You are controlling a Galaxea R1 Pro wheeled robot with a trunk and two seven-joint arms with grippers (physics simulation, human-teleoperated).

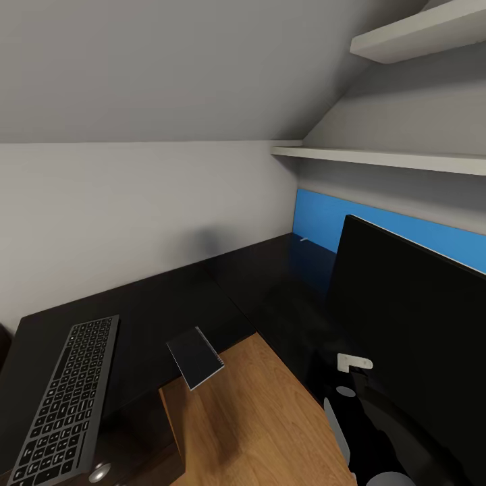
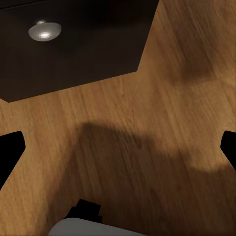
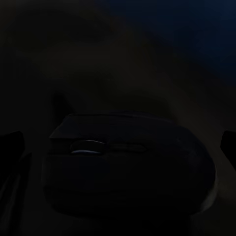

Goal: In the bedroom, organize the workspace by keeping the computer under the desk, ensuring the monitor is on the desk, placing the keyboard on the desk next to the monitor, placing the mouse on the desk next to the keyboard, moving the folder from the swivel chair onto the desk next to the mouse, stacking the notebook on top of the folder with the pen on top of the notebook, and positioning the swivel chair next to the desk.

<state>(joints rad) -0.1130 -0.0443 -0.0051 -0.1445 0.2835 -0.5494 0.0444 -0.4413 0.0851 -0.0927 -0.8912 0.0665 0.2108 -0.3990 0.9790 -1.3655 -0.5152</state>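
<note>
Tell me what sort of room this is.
Probably a home office nook under a sloped ceiling: an L-shaped black desk with a keyboard and monitor, white wall shelves above, wood floor.

Soft, even simulator light in the head view; the right wrist view is almost black.

The head view is sharp, its lines straight right to the edges. The black desk shows a faint sheen at 2 o'clock; a dim smudge of shadow lies on the wall. In the left wrist view, soft-edged shadows cross the wooden floor from 9 to 3 o'clock.
</note>
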